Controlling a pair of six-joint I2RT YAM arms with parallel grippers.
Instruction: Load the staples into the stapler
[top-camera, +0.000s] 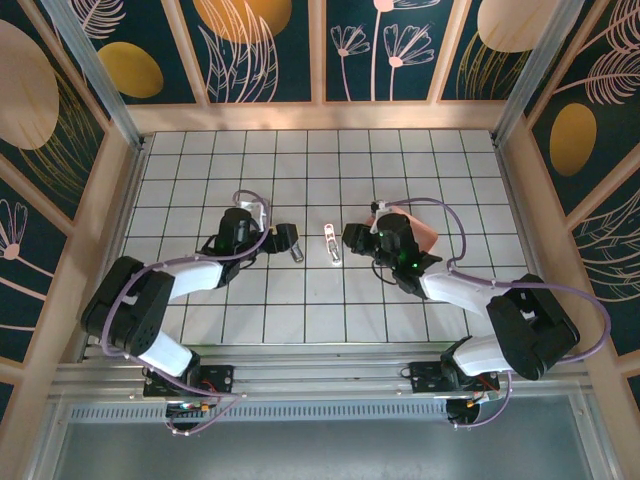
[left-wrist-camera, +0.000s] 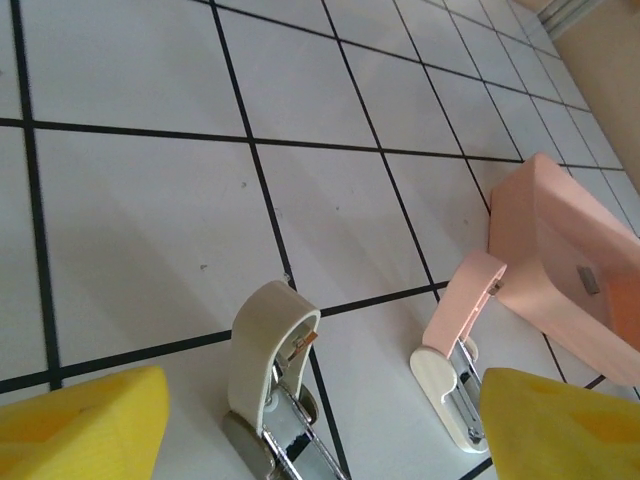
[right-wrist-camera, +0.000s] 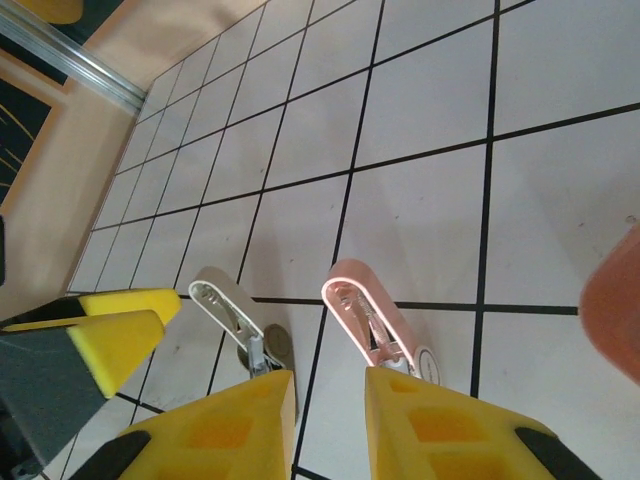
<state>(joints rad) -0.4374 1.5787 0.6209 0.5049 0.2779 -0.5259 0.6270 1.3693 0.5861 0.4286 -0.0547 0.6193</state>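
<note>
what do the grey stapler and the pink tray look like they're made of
The stapler: matte beige-grey shell, evenly coloured, likely plastic; its inner rail mirrors light, likely polished metal. The pink tray: smooth, soft-edged, probably moulded plastic.

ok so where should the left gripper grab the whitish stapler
Probably the stapler's low base, pinched across its narrow width and approached straight on from the left gripper's side. Its cover stands flipped up and the rail lies bare, so keep the fingers off both. The open fingers straddle its long axis, so little turning should be needed.
</note>
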